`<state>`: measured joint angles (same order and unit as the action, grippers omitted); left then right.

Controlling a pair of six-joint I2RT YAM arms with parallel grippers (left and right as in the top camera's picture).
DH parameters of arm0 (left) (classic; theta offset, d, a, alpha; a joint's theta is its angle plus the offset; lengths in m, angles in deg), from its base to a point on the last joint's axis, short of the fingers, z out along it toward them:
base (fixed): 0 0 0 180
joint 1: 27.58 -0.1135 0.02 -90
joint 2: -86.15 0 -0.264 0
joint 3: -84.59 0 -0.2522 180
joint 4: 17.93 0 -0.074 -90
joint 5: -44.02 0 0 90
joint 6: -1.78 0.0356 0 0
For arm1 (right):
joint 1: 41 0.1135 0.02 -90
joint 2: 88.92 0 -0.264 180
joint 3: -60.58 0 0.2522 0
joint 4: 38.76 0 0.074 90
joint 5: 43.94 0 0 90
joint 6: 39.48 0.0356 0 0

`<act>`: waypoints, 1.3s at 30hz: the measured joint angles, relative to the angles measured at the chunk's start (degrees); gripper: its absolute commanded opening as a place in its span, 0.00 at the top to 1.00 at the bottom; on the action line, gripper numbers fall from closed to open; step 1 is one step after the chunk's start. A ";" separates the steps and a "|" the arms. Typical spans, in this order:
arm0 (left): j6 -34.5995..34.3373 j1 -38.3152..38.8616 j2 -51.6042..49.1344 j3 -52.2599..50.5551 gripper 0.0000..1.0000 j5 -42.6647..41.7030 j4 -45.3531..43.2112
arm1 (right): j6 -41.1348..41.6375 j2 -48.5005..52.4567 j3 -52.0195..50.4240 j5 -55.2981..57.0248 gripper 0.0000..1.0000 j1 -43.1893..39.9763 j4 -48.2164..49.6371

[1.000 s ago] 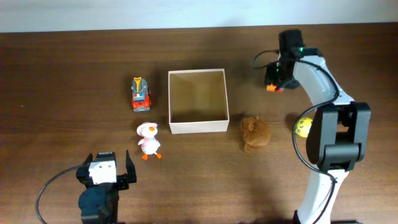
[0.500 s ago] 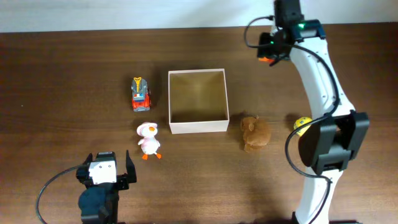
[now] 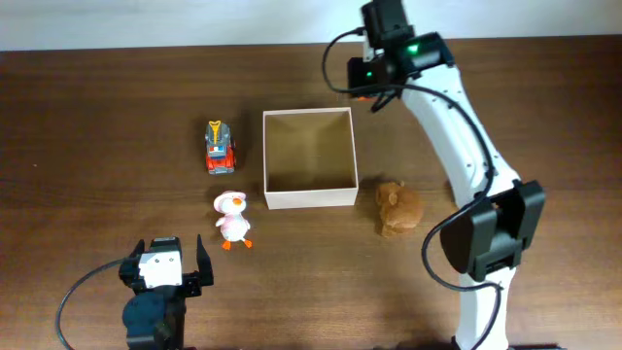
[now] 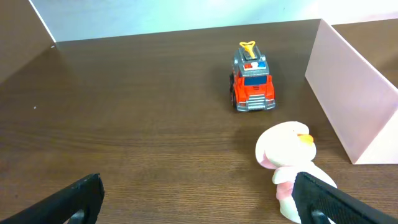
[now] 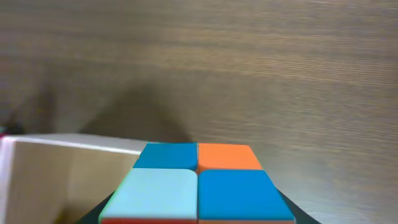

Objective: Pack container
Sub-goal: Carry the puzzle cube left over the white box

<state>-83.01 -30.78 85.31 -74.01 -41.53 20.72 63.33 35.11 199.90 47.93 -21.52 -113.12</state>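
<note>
Right-wrist view alone reveals the blue-and-orange tiled cube (image 5: 199,183) the right end effector (image 3: 372,87) grips; left end effector (image 4: 199,199) gapes empty.

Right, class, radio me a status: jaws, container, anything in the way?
Left jaws open. Right jaws shut on colour cube, at far corner of container. Inside empty, opening unobstructed.

table (image 3: 97,117): dark wood | toy fire truck (image 3: 221,146): left of centre, upright | white duck (image 3: 231,216): near truck, toward front edge | brown plush (image 3: 398,207): right of centre | tiled cube (image 5: 198,180): blue and orange faces
</note>
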 measured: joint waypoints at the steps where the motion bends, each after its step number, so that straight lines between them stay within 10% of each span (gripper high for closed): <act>1: 0.00 0.00 0.00 0.00 0.01 0.00 0.00 | 0.07 0.00 0.02 0.00 0.50 0.76 -0.09; 39: 0.00 0.00 0.00 0.00 0.01 0.00 0.00 | 0.70 0.00 -17.05 0.00 0.51 6.88 11.37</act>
<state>-83.01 -30.78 85.31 -74.01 -41.53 20.72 64.03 35.11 182.85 47.93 -14.63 -101.76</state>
